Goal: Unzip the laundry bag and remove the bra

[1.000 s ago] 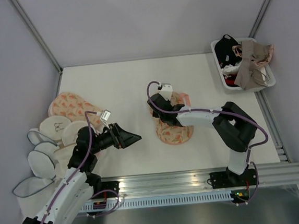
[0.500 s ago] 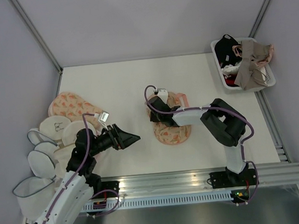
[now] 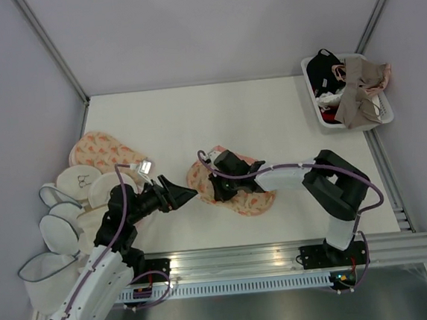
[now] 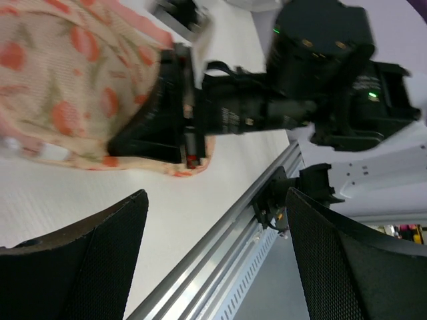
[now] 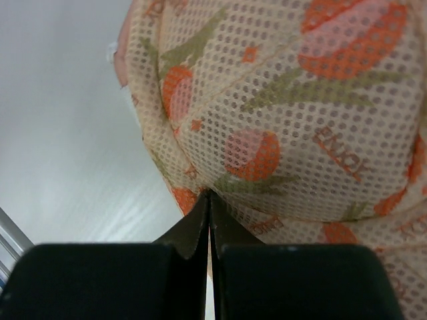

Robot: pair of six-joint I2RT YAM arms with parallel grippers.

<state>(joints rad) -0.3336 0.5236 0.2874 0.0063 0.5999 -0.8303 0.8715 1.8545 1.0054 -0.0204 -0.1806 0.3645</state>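
The laundry bag (image 3: 243, 195) lies on the white counter (image 3: 172, 119), near its front edge and between the two arms. It is a soft, lobed pouch of peach mesh, dotted with fine holes and printed with orange-red tulip-like shapes on olive stems. A pink trim runs along its rim.

The right gripper (image 3: 217, 188) reaches across to the bag's left end. Its black fingers are pressed fully together and their tips are nipped into the mesh at the bag's edge. The right wrist view shows the two wedge-shaped fingers (image 5: 193, 233) meeting in a thin seam right at the fabric.

The left gripper (image 3: 190, 195) hangs just left of the bag and apart from it, with its fingers spread wide and nothing between them — their broad pads are matt black and finely stippled.

At the counter's left edge sits a heap of round white mesh pouches (image 3: 58, 226) with grey rims, and beside them a second peach printed pouch (image 3: 100, 151). A white plastic bin (image 3: 322, 113) at the far right corner holds crumpled garments.
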